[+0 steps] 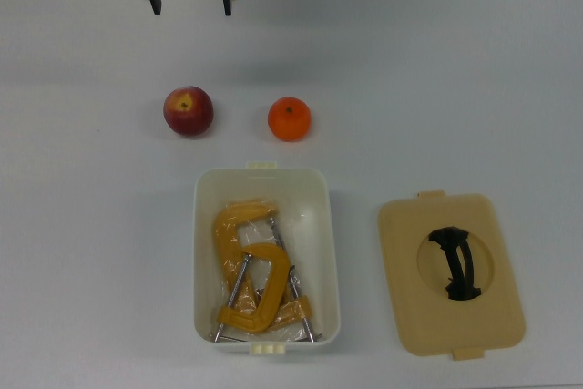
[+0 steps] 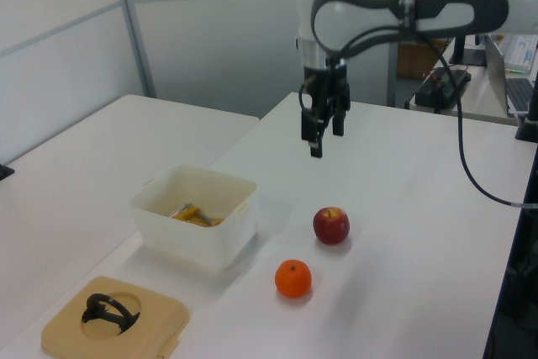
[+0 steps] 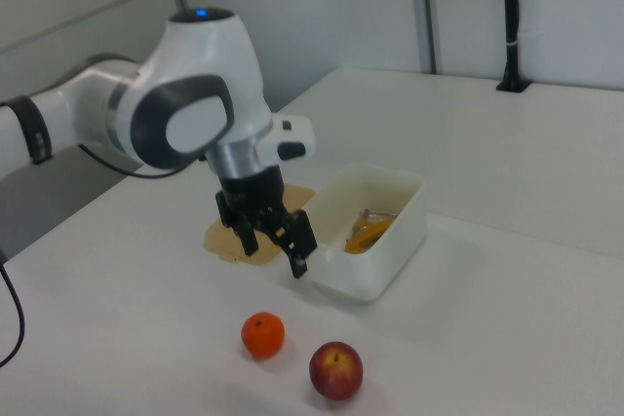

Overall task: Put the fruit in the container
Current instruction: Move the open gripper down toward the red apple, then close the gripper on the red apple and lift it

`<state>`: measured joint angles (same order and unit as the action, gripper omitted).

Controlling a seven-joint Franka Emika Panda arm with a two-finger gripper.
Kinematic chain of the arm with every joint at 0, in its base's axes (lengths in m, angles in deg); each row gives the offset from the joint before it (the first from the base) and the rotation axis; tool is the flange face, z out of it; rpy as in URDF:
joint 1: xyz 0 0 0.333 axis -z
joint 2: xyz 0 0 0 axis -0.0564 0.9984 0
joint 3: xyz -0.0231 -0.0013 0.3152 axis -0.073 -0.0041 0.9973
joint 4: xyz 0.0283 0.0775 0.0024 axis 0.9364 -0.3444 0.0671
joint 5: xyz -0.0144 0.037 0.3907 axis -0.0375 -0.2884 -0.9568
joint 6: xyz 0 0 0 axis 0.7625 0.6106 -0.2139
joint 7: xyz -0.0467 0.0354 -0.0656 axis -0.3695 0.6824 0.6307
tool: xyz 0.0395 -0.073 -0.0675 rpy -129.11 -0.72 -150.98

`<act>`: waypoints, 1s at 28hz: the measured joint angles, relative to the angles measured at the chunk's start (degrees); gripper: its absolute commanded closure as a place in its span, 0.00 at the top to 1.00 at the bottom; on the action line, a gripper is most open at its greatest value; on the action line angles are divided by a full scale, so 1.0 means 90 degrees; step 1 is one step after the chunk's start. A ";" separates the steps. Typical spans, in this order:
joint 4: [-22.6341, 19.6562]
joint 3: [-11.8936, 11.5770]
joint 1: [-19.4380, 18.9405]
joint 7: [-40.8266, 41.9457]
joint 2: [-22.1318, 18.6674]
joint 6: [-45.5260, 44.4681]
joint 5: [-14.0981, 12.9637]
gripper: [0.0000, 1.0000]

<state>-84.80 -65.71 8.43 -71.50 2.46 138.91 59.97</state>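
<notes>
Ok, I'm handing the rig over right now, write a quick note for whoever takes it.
Gripper: open, empty, in the air above the table beyond the fruit.
Apple and mandarin: both on the table, side by side, just outside the container's short end.
Container: open, holding yellow clamps. Lid lies flat beside it.
Done: nothing yet.
Left: pick up each fruit and drop it in the container.

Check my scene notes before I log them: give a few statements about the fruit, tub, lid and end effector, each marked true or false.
1. The apple and the mandarin lie on the table outside the white tub. True.
2. The tub is empty. False: yellow clamps lie in it.
3. The tan lid sits on the tub. False: it lies flat beside it.
4. The end effector is open and holds nothing. True.
</notes>
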 measured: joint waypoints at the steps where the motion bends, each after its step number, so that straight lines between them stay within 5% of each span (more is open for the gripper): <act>1: -0.0141 -0.0001 0.0008 0.0015 0.0002 0.0137 0.0000 1.00; 8: -0.0891 -0.0004 0.0085 0.0041 0.0124 0.0721 0.0000 1.00; 28: -0.1377 -0.0012 0.0329 0.0086 0.1352 0.2055 0.0327 1.00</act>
<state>-97.20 -65.81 11.39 -70.73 14.63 157.40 62.91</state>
